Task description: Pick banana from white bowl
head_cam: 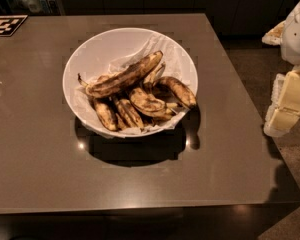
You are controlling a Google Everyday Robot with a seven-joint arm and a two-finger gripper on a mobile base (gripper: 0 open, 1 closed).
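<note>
Lying in white bowl [105, 39], banana [125, 76] stem lower-left, tip upper-right, pincer [285, 104] right of table [40, 174], grip unclear

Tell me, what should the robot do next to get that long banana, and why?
Probably swing the gripper left, over the table, toward the white bowl. The gripper hangs beyond the table's right edge, well away from the bowl. The banana lies on top of the shorter bananas, uncovered, so approaching from above looks sensible.
</note>
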